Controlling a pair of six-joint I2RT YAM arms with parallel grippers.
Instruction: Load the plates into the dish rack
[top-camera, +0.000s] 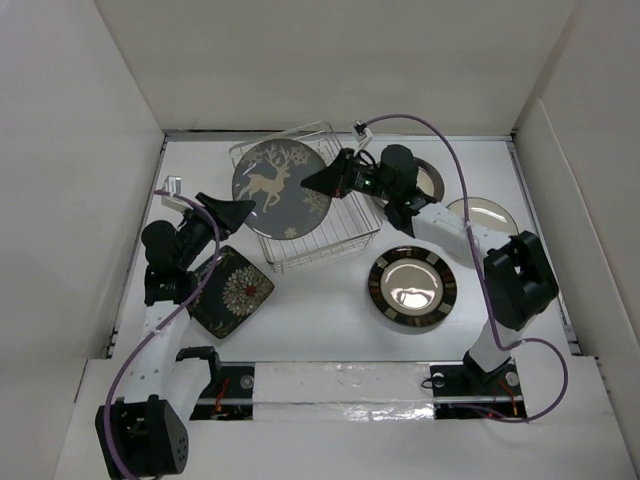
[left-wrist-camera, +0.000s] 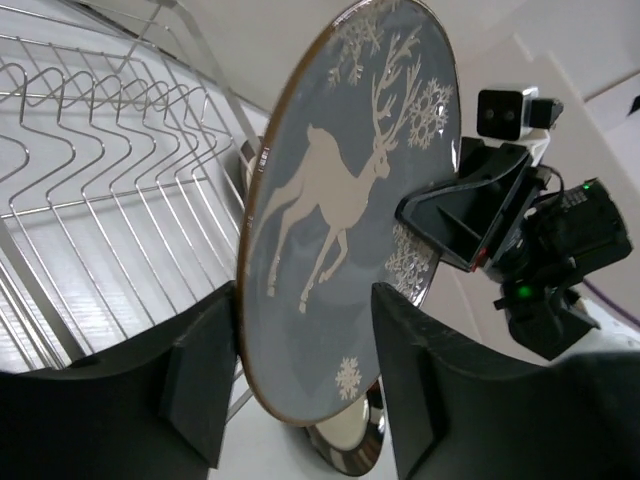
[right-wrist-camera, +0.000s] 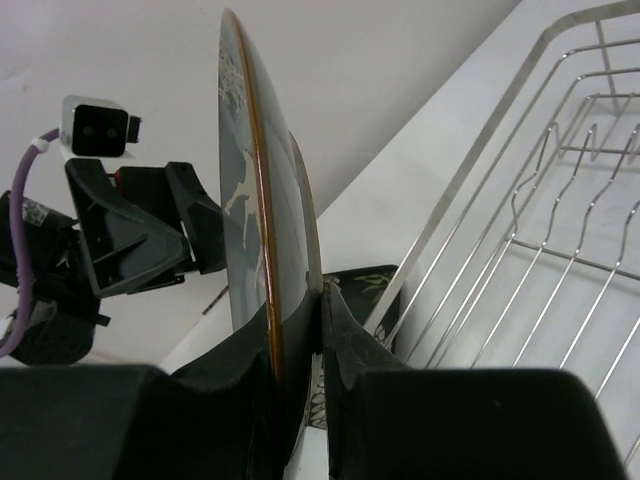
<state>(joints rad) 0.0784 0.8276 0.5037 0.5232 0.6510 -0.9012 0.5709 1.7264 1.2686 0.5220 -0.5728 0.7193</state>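
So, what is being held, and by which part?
The grey deer plate, pinched at its rim by the right gripper; the left gripper, open, straddles the opposite rim.

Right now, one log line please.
right gripper: shut on grey plate | left gripper: open around its rim | plate over dish rack

You cannot see much of the dish rack (top-camera: 340, 236) beneath the grey plate (top-camera: 278, 188) (the right arm (top-camera: 440, 222) also covers half a brown-rimmed plate (top-camera: 434, 180)).
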